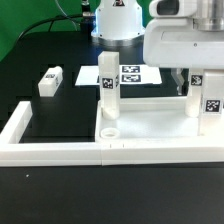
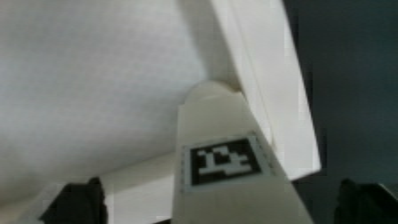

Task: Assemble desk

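Now the gripper (image 1: 192, 88) has its jaws wide open around the upper part of a leg (image 1: 210, 98) standing up on the desk top (image 1: 150, 118), which sits pushed into the border wall's (image 1: 20, 125) corner so it cannot slide.

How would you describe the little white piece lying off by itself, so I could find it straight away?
Start at the long low white border wall and go to the dark table inside it, on the exterior view's left. There a short white square leg lies on its side, well clear of the desk top. Unlike the other legs, it lies flat rather than standing on the top.
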